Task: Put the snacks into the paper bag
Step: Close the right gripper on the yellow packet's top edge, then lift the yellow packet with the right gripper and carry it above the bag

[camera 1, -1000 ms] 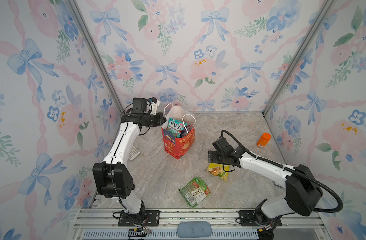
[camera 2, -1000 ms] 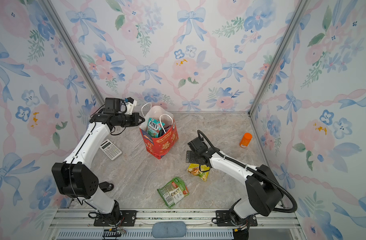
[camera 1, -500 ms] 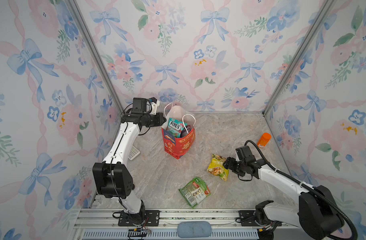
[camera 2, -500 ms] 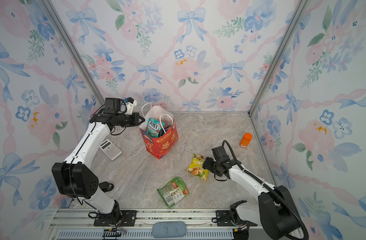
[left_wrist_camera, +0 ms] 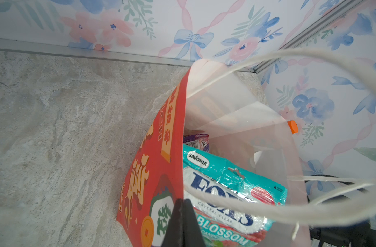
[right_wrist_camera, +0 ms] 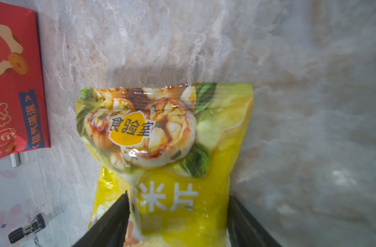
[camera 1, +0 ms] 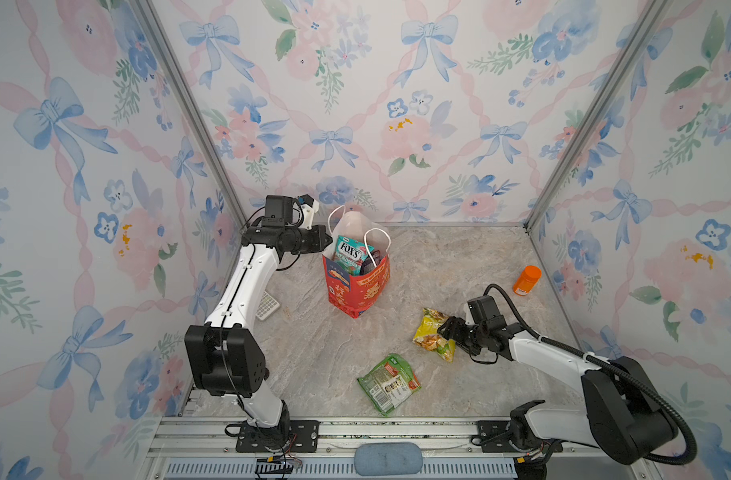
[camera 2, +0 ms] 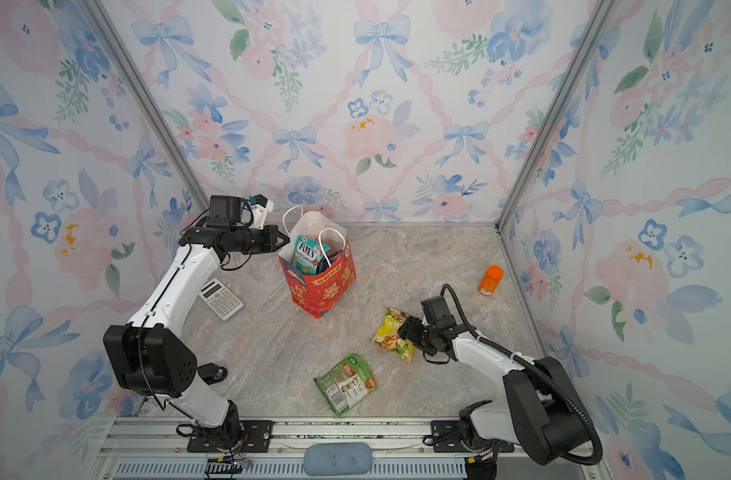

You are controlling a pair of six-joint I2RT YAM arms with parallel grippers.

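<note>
Top views come first for us: in both, the left pincer [camera 1: 324, 240] [camera 2: 287, 240] is pressed together on the rim of the upright red paper gift bag [camera 1: 364, 286] [camera 2: 322, 291]. A crinkly teal FOX'S packet [camera 1: 349, 251] [camera 2: 306, 253] stands inside the bag just past that tip. The right pincer [camera 1: 443, 328] [camera 2: 403, 326] straddles a yellow plastic snack packet [camera 1: 428, 330] [camera 2: 388, 334], which juts out ahead of its fingers. A flat green plastic packet [camera 1: 388, 382] [camera 2: 347, 382] lies on the marble-patterned tabletop [camera 1: 438, 257] near this pincer, apart from it. An orange cylindrical bottle [camera 1: 527, 280] [camera 2: 491, 280] stands well behind it, and a white calculator [camera 1: 267, 305] [camera 2: 221, 298] lies under the left arm. From the left wrist view we see the left pincer [left_wrist_camera: 182, 213] closed on the bag's edge [left_wrist_camera: 157, 160], with the teal packet [left_wrist_camera: 225, 188] just beside it inside and a purple packet [left_wrist_camera: 196, 140] farther in. From the right wrist view we see the right pincer [right_wrist_camera: 178, 198] with one finger to each side of the yellow packet [right_wrist_camera: 165, 132]. The bag's base [right_wrist_camera: 12, 85] stands off to one side ahead.
</note>
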